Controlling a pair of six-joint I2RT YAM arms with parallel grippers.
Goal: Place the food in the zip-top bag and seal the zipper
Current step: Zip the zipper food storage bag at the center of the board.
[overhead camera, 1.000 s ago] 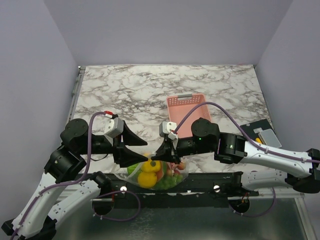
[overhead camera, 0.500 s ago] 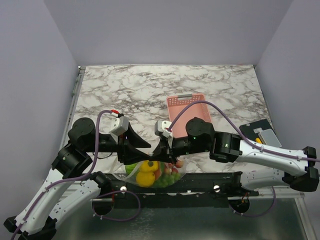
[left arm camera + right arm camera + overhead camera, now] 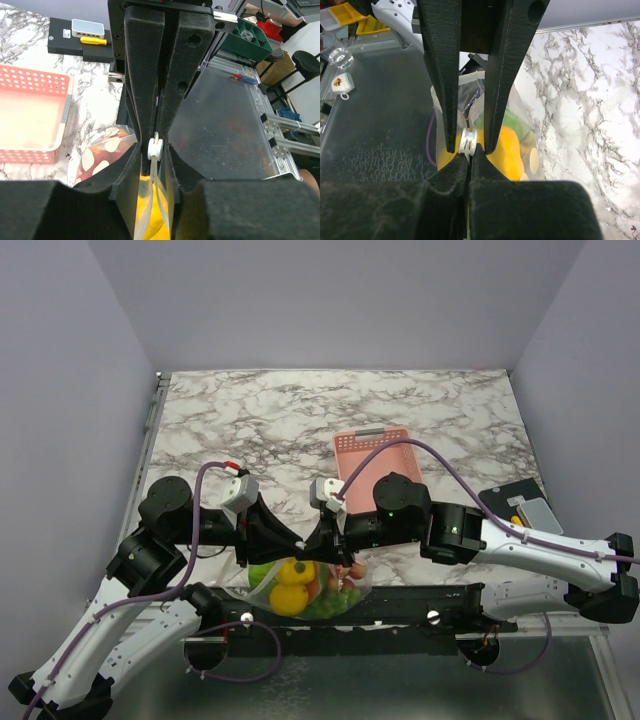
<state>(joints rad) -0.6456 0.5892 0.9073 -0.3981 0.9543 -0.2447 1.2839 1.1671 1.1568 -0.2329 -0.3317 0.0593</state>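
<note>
The clear zip-top bag (image 3: pixel 252 586) hangs at the table's near edge with the food inside: a yellow fruit (image 3: pixel 290 598), green pieces (image 3: pixel 337 608) and red pieces (image 3: pixel 346 574). My right gripper (image 3: pixel 319 543) is shut on the zipper strip at the bag's mouth, right beside the white slider (image 3: pixel 469 140). My left gripper (image 3: pixel 295 540) faces it tip to tip. Its jaws stand narrowly open, one finger on each side of the slider (image 3: pixel 155 147) and the two strips below it. The yellow fruit (image 3: pixel 150 212) shows in the gap.
An empty pink slotted basket (image 3: pixel 375 465) stands just behind the right gripper. A black box (image 3: pixel 515 505) with small items on it lies at the table's right edge. A black rail (image 3: pixel 410 602) runs along the near edge under the bag.
My left gripper's jaws have narrowed around the slider. The right gripper stays shut on the strip.
</note>
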